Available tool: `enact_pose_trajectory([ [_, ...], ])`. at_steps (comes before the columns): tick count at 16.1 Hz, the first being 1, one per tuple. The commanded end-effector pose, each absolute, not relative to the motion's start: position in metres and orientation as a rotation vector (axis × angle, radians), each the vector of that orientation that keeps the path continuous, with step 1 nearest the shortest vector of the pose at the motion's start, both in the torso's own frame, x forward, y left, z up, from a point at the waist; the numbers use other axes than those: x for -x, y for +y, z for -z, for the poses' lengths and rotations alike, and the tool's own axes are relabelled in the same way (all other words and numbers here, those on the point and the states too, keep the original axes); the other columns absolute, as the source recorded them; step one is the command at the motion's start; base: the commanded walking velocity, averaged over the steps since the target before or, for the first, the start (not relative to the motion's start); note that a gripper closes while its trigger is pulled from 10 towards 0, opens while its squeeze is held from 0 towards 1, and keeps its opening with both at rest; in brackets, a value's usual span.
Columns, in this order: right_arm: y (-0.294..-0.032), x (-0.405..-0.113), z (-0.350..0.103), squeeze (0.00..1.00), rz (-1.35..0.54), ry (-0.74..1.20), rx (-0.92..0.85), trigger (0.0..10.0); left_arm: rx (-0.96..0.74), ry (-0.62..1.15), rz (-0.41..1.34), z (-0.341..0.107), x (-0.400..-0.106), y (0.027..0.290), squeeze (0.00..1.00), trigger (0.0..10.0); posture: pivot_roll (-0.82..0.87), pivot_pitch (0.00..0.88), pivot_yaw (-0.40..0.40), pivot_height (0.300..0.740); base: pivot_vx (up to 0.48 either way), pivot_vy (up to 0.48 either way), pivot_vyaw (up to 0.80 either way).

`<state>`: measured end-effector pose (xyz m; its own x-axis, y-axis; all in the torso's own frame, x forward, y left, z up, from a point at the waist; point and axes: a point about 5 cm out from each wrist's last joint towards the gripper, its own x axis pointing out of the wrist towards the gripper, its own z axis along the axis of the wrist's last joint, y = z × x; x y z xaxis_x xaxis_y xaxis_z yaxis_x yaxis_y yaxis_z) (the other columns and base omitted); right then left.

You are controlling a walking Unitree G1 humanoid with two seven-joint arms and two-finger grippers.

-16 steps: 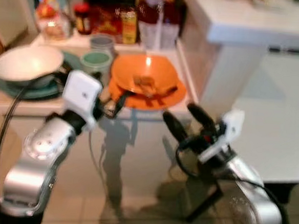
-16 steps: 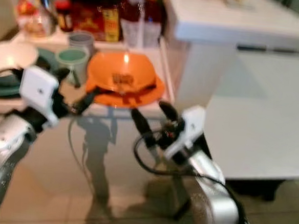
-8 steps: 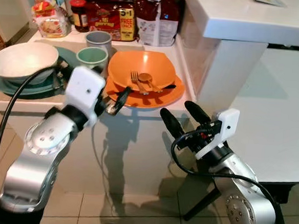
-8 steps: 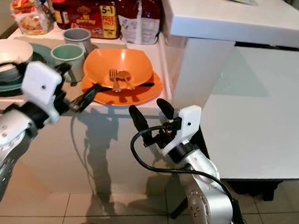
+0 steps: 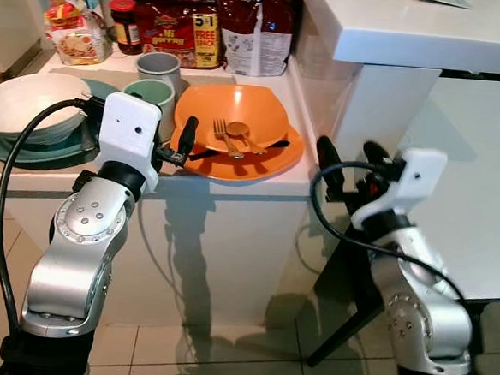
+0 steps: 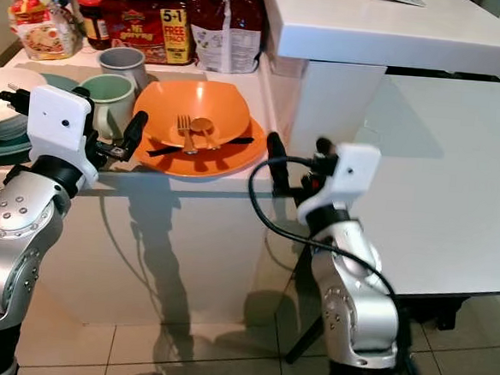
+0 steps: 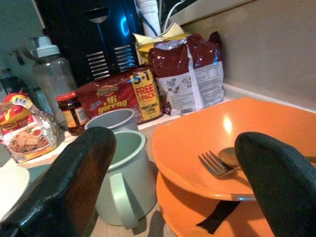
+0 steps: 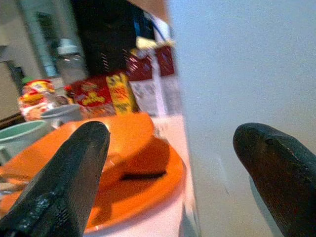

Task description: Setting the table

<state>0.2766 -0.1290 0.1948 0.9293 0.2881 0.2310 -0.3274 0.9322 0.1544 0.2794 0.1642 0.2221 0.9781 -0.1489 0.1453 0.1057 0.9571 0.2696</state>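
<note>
Up front, the counter (image 5: 259, 184) carries an orange plate (image 5: 273, 162) at its right front corner, with an orange bowl (image 5: 229, 117) on it. Next, the left tool (image 5: 169, 143) hovers released at the front edge beside the bowl; the right tool (image 5: 350, 164), also spread, hangs off the counter's right edge. Smallest, a fork (image 5: 222, 137) and spoon (image 5: 243, 135) lie in the bowl, long axes front-to-back, heads toward the back.

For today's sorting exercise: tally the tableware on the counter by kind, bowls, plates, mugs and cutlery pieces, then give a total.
Bowls: 2, the orange bowl and the white bowl
Plates: 2, the orange plate and the green plate
Mugs: 2, the green mug and the grey mug
Cutlery: 2, the fork and the spoon
Total: 8
</note>
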Motion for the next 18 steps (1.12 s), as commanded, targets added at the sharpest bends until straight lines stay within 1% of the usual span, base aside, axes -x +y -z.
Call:
enact_pose_trajectory([
  [1,-0.124,-0.274,-0.203,0.0,-0.349,-0.233,-0.159,10.0,-0.277,-0.16,0.126,-0.22,-0.278,0.165,0.0,10.0,0.12,0.006,0.007,0.74,0.0,0.0,0.0],
  [3,-0.116,-0.262,-0.203,0.0,-0.466,-0.246,-0.119,10.0,-0.3,-0.207,0.11,-0.221,-0.269,0.165,0.0,10.0,0.12,0.016,-0.016,0.74,0.0,0.0,0.0],
  [4,-0.116,-0.259,-0.201,0.0,-0.48,-0.245,-0.124,10.0,-0.304,-0.215,0.12,-0.22,-0.265,0.166,0.0,10.0,0.12,0.016,-0.021,0.74,0.0,0.0,0.0],
  [5,-0.117,-0.258,-0.201,0.0,-0.482,-0.244,-0.134,10.0,-0.301,-0.214,0.133,-0.22,-0.262,0.166,0.0,10.0,0.13,0.017,-0.025,0.74,0.0,0.0,0.0],
  [6,-0.118,-0.257,-0.201,0.0,-0.484,-0.246,-0.149,10.0,-0.271,-0.217,0.15,-0.221,-0.262,0.164,0.0,10.0,0.13,0.019,-0.026,0.74,0.0,0.0,0.8],
  [9,-0.12,-0.257,-0.197,0.0,-0.476,-0.221,-0.148,10.0,-0.272,-0.232,0.212,-0.222,-0.26,0.156,0.0,10.0,0.12,0.017,-0.028,0.74,0.0,0.422,0.8],
  [10,-0.121,-0.257,-0.191,0.0,-0.449,-0.187,-0.145,10.0,-0.268,-0.209,0.23,-0.219,-0.259,0.154,0.0,10.0,0.12,0.018,-0.028,0.74,0.0,0.0,0.0],
  [11,-0.124,-0.255,-0.185,0.0,-0.435,-0.135,-0.095,10.0,-0.264,-0.16,0.251,-0.21,-0.256,0.152,0.0,10.0,0.11,0.018,-0.027,0.74,0.0,0.0,0.0],
  [12,-0.124,-0.254,-0.183,0.0,-0.45,-0.112,-0.091,10.0,-0.263,-0.161,0.256,-0.209,-0.256,0.151,0.0,10.0,0.11,0.017,-0.027,0.74,0.0,0.0,0.0],
  [18,-0.124,-0.254,-0.183,0.0,-0.45,-0.112,-0.091,10.0,-0.263,-0.161,0.256,-0.209,-0.256,0.151,0.0,10.0,0.11,0.017,-0.027,0.74,0.0,0.0,0.0],
])
